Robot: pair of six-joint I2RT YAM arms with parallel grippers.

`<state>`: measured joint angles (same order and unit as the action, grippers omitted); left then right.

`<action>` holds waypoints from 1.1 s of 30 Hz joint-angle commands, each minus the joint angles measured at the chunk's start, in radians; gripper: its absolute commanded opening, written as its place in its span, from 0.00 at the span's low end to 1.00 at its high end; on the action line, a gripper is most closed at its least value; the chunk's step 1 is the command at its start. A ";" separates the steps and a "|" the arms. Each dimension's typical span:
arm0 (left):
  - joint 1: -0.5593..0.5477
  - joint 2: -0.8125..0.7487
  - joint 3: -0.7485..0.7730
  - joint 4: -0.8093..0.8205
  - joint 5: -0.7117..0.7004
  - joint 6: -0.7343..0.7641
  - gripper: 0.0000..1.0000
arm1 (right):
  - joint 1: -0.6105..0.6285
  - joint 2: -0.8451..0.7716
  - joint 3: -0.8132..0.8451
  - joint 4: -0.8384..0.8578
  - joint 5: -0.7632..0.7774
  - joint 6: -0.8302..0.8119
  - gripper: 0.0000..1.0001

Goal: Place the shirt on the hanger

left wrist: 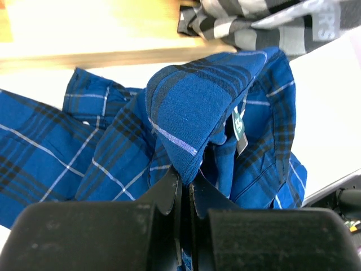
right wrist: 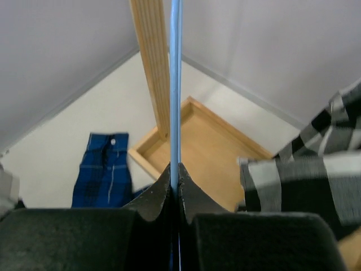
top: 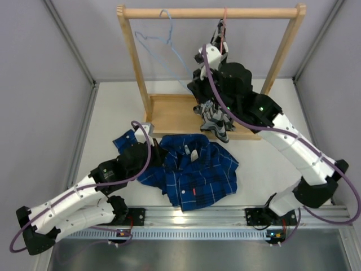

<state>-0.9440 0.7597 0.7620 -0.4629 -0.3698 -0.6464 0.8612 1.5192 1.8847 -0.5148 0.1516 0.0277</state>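
Note:
The dark blue plaid shirt [top: 194, 172] lies crumpled on the white table in front of the wooden rack. My left gripper [top: 156, 151] is at its left side. In the left wrist view the gripper [left wrist: 186, 182] is shut on a raised fold of the shirt [left wrist: 192, 101]. The light blue hanger [top: 161, 42] hangs by its hook from the rack's top rod. My right gripper [top: 193, 86] is at its lower end. In the right wrist view the gripper [right wrist: 175, 172] is shut on the hanger's thin wire [right wrist: 175, 84].
The wooden rack [top: 135, 62] has a tray base [top: 169, 116] and a top rod. A pinkish-red hanger [top: 224, 22] on the rod carries a black-and-white checked shirt [top: 217, 121], right beside my right arm. Grey walls close in on both sides.

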 commanded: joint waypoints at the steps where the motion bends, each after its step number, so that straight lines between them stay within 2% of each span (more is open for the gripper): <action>1: 0.004 0.026 0.068 0.052 -0.049 0.024 0.00 | -0.002 -0.210 -0.135 0.052 -0.075 0.018 0.00; 4: 0.007 0.062 0.102 0.030 -0.090 0.022 0.00 | -0.004 -0.376 -0.304 0.023 -0.144 0.043 0.00; 8: 0.027 0.101 0.132 0.015 -0.136 0.021 0.00 | 0.001 -0.678 -0.652 -0.048 -0.222 0.086 0.00; 11: 0.074 0.141 0.151 -0.011 -0.144 0.005 0.00 | 0.001 -0.801 -0.783 -0.129 -0.256 0.106 0.00; 15: 0.201 0.181 0.168 -0.014 -0.049 0.004 0.00 | 0.001 -0.996 -0.883 -0.256 -0.371 0.156 0.00; 18: 0.260 0.193 0.183 -0.011 -0.002 0.010 0.00 | 0.002 -1.071 -0.912 -0.316 -0.391 0.189 0.00; 22: 0.278 0.202 0.204 0.012 0.058 0.022 0.00 | 0.002 -1.125 -0.961 -0.361 -0.429 0.215 0.00; 24: 0.278 0.201 0.200 0.050 0.152 0.031 0.00 | 0.001 -1.143 -0.978 -0.357 -0.429 0.233 0.00; 26: 0.278 0.190 0.188 0.079 0.243 0.036 0.00 | 0.002 -1.139 -1.007 -0.332 -0.432 0.247 0.00; 33: 0.277 0.168 0.183 0.104 0.353 0.050 0.00 | 0.002 -1.045 -1.065 -0.240 -0.389 0.270 0.00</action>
<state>-0.6693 0.9550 0.9211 -0.4404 -0.1257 -0.6167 0.8612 0.4309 0.8307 -0.8337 -0.2512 0.2665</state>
